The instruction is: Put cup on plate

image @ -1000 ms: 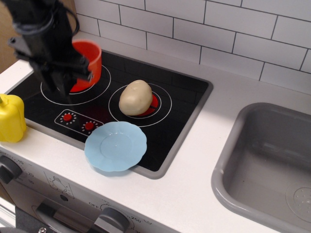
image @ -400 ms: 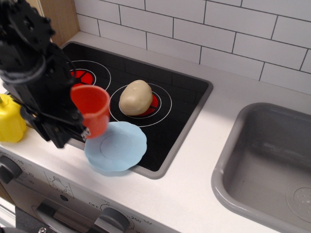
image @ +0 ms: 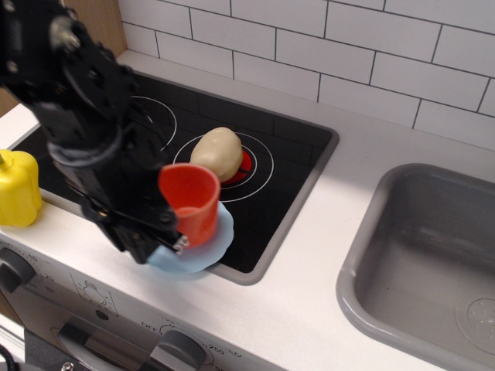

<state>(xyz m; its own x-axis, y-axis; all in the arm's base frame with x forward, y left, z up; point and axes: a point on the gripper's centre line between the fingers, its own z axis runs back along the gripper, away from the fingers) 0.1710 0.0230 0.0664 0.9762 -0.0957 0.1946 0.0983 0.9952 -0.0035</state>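
Note:
The red-orange cup (image: 193, 202) hangs upright, slightly tilted, in my black gripper (image: 166, 224), which is shut on its left side. The cup is over the light blue scalloped plate (image: 220, 232), which lies at the front edge of the black stove top. The cup and my arm hide most of the plate; only its right and front rim show. I cannot tell whether the cup touches the plate.
A beige potato (image: 217, 153) sits on the right burner just behind the cup. A yellow pepper (image: 18, 188) stands at the left on the counter. A grey sink (image: 425, 263) is at the right. Stove knobs (image: 11, 269) line the front panel.
My gripper has carried the cup from the back left burner forward and to the right, to a spot over the plate. The potato, pepper and plate have not moved.

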